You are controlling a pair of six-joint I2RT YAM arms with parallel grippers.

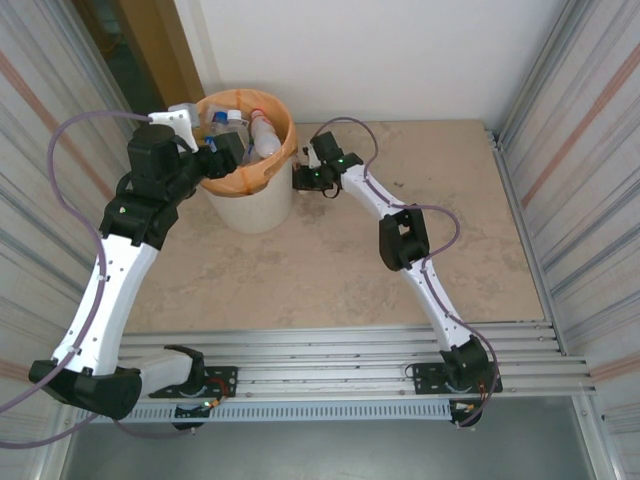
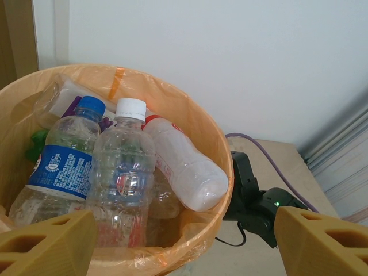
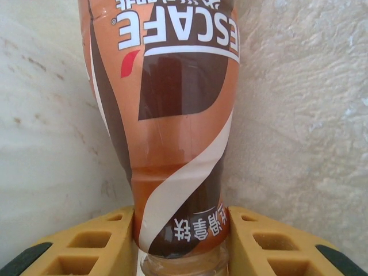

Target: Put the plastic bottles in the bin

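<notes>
The bin (image 1: 250,210), a white bucket lined with an orange bag (image 2: 225,164), stands at the back left of the table. Inside lie several plastic bottles: a blue-capped one with a blue label (image 2: 62,164), a clear white-capped one (image 2: 123,172) and a milky white one (image 2: 187,169). My left gripper (image 1: 222,152) hovers over the bin's near rim, open (image 2: 184,247), nothing between its fingers (image 2: 49,244). My right gripper (image 1: 303,178) sits just right of the bin, low by the table, shut (image 3: 181,244) on the neck end of a copper-brown bottle (image 3: 172,115).
The beige tabletop (image 1: 440,190) runs right of the bin to ribbed metal side walls (image 1: 570,150). A white back wall (image 1: 400,50) rises close behind the bin. The right arm's black wrist (image 2: 259,201) is next to the bin's outer side.
</notes>
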